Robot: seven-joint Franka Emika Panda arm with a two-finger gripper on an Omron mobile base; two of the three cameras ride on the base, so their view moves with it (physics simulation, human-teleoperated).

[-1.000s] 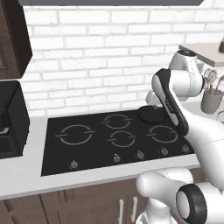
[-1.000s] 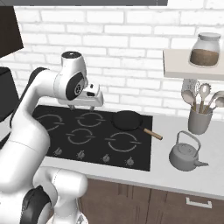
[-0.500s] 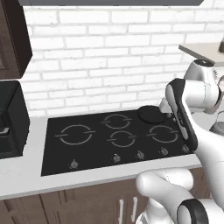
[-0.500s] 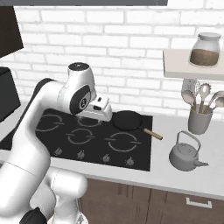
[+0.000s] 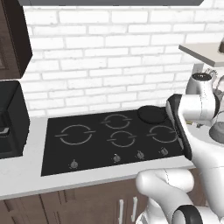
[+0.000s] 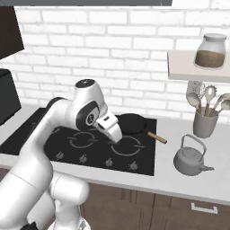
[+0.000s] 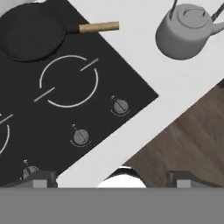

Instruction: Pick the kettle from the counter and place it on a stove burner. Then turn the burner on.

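Over the flat black glass stove (image 6: 54,139), the two-finger gripper (image 6: 115,133) hangs with jaws spread wide, holding nothing. The reach comes first: it must travel right to the squat whitish-grey kettle (image 6: 190,158) on the pale counter (image 6: 188,182).

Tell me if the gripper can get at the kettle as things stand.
Probably yes. The kettle stands alone on the counter, right of the stove, its arched handle upright and nothing over it. The open gripper hangs above the stove; the pan lies behind that path.
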